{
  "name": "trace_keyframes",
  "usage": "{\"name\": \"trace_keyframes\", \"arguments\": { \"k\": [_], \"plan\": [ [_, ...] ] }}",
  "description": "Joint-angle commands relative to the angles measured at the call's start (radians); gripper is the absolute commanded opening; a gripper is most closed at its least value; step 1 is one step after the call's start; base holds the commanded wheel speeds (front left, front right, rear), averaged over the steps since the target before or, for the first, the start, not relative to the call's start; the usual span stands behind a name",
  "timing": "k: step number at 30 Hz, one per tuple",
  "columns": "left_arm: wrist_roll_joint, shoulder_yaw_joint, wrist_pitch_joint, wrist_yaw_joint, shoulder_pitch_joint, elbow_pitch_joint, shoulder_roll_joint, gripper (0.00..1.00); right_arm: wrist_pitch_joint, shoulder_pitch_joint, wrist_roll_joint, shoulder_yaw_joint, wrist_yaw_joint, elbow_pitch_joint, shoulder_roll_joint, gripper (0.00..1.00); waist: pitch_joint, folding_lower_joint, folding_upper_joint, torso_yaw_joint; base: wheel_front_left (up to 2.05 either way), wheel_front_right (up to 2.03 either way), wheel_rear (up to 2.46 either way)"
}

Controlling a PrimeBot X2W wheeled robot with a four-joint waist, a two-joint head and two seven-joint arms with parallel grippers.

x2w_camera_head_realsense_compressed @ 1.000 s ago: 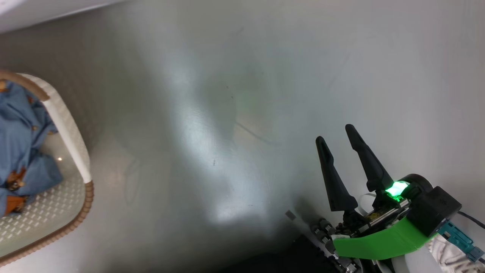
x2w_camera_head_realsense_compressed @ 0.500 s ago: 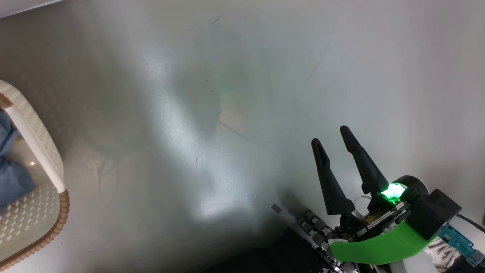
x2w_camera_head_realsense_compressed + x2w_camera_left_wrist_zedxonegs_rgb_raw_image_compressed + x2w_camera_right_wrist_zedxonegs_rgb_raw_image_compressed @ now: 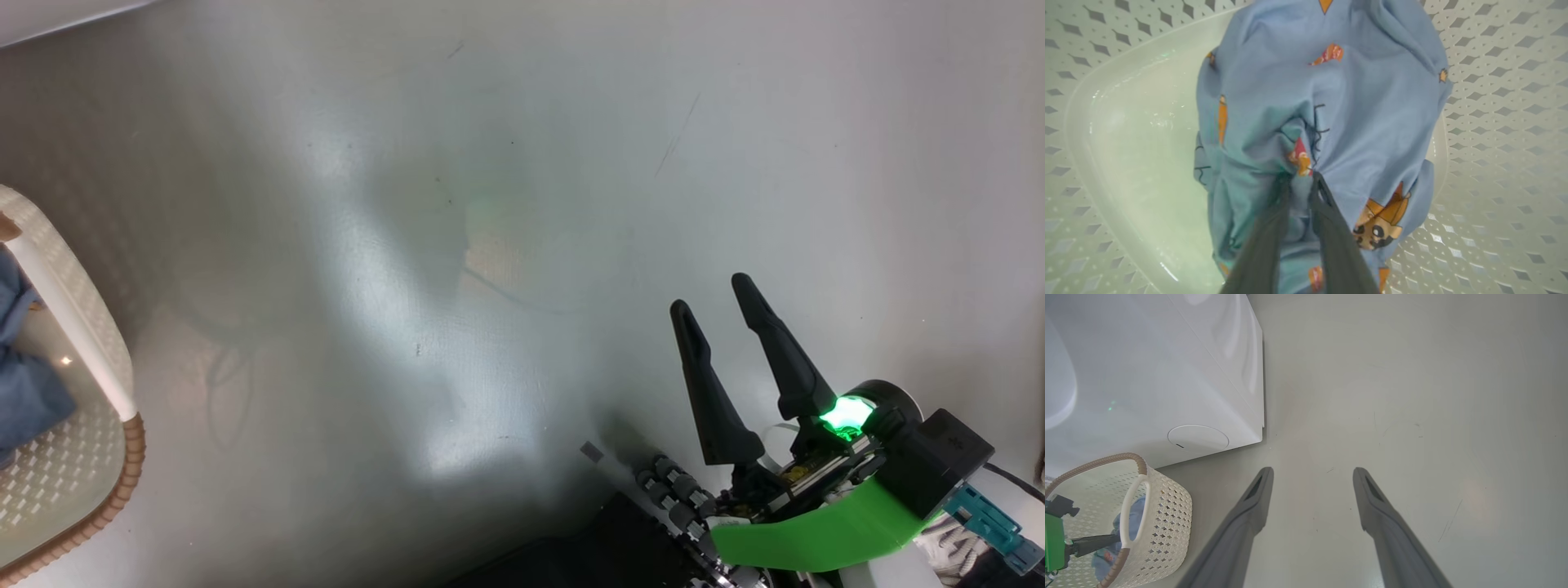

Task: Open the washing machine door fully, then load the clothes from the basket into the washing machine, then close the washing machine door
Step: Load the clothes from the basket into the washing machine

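"Blue fabric bunched up at the tips: has the left gripper [image 3: 1301,179] got hold of it?"

"Yes. Its two dark fingers are drawn close together on a fold of the clothes [image 3: 1331,102], and the cloth puckers right where the tips meet. Orange-brown cartoon prints show on either side of the fingers."

"Where are the clothes lying?"

"Inside the basket [image 3: 1494,81]. Its cream perforated walls rise all around that gripper, and the smooth bottom shows beyond the bundle, to one side of the fingers."

"And the right gripper [image 3: 712,292]?"

"Open, with its fingers spread well apart and pointing at the grey floor [image 3: 408,245] ahead of it."

"What lies near that one?"

"Seen from its wrist, the washing machine [image 3: 1147,375] stands ahead and off to the left of the fingers. It's white, with a round cap [image 3: 1198,437] low on its front. The basket sits nearer, also left of the fingers, just in front of the machine and apart from the right gripper. A white handle arches at its brown rim, with the blue bundle showing behind it."
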Motion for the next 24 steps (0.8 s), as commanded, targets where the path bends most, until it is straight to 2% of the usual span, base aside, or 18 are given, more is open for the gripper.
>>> {"name": "trace_keyframes", "arguments": {
  "k": [1,5,8,14,24],
  "plan": [
    [-0.012,0.014,-0.008,-0.003,-0.013,0.016,0.042,0.00,-0.005,0.058,0.009,0.015,0.006,-0.019,-0.009,1.00,-0.001,0.0000,0.0000,0.002,0.00,0.00,0.00],
    [-0.020,0.008,-0.016,-0.003,-0.038,0.035,0.037,0.00,-0.005,0.044,0.010,0.007,0.006,-0.018,-0.009,1.00,-0.005,0.0000,0.0000,0.008,0.00,0.00,0.00],
    [0.002,0.043,-0.018,-0.003,-0.056,0.037,0.026,0.00,-0.005,0.031,0.008,-0.002,0.006,-0.017,-0.009,1.00,-0.021,0.0000,0.0000,0.020,0.00,0.00,0.00],
    [0.090,0.168,-0.018,-0.003,-0.030,0.008,-0.042,0.00,-0.005,0.006,-0.006,-0.033,0.006,0.001,-0.009,1.00,-0.086,0.0000,0.0000,0.063,0.00,0.00,0.00],
    [0.255,0.415,-0.018,-0.003,0.101,-0.100,-0.183,0.00,-0.005,-0.013,-0.047,-0.081,0.006,0.043,-0.009,1.00,-0.236,0.0000,0.0000,0.128,0.00,0.00,0.00]
  ]
}}
